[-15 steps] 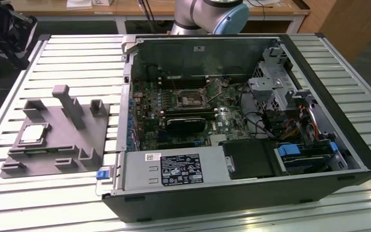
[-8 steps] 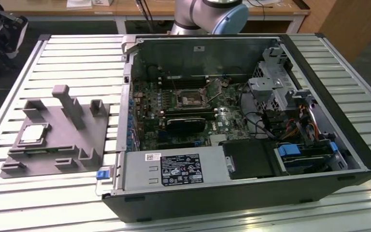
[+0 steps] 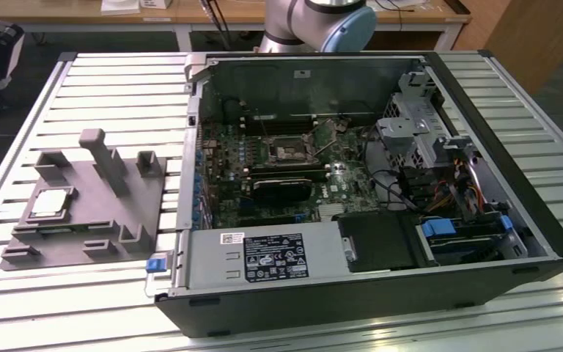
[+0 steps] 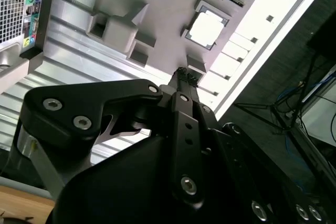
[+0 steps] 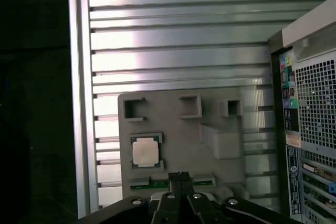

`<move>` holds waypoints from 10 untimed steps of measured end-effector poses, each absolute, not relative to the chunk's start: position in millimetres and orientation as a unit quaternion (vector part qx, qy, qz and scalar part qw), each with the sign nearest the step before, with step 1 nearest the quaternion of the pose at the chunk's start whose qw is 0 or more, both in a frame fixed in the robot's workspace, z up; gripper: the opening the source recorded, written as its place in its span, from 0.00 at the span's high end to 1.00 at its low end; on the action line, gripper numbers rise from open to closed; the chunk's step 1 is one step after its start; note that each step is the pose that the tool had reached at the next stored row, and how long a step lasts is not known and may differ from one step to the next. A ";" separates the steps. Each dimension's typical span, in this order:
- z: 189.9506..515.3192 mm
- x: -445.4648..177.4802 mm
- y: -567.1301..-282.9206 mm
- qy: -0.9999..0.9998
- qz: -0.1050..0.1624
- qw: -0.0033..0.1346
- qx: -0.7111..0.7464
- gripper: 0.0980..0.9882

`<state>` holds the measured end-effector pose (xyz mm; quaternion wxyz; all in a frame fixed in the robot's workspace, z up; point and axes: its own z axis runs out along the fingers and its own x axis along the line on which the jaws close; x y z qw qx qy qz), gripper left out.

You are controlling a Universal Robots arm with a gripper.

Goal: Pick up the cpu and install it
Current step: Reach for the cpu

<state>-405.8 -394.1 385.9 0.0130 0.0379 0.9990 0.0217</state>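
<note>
The claw (image 5: 179, 174) is clenched with its two fingertips pressed together and nothing between them. In both wrist views it hangs well above the grey fixture (image 5: 181, 129), pointing down at it and touching nothing.

The cpu (image 5: 145, 152) lies flat in a square pocket of the fixture, shiny top up. It is below the claw and a little off to one side of the fingertips, well apart from them. In the second wrist view the cpu (image 4: 206, 26) sits just past the claw (image 4: 185, 72) tips, again slightly off their line. A low block of the fixture (image 4: 157, 3) lies between the tips and the cpu's pocket.

The open case (image 5: 310, 103) stands on the far side of the claw from the cpu, with the fixture between them. Both rest on the slatted table (image 5: 157, 35).

In the exterior view the cpu (image 3: 50, 203) rests on the fixture (image 3: 115, 213) near the edge farthest from the case (image 3: 360, 293). The socket (image 3: 289, 152) sits inside the case on the board, well apart from the cpu. The arm (image 3: 321, 22) rises behind the case.
</note>
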 end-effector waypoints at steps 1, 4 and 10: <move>385.8 -407.7 -394.1 0.999 0.022 0.013 0.038 0.99; 385.7 -413.0 -394.1 0.999 0.022 0.013 0.038 0.99; 385.4 -422.1 -394.1 0.999 0.022 0.013 0.038 0.99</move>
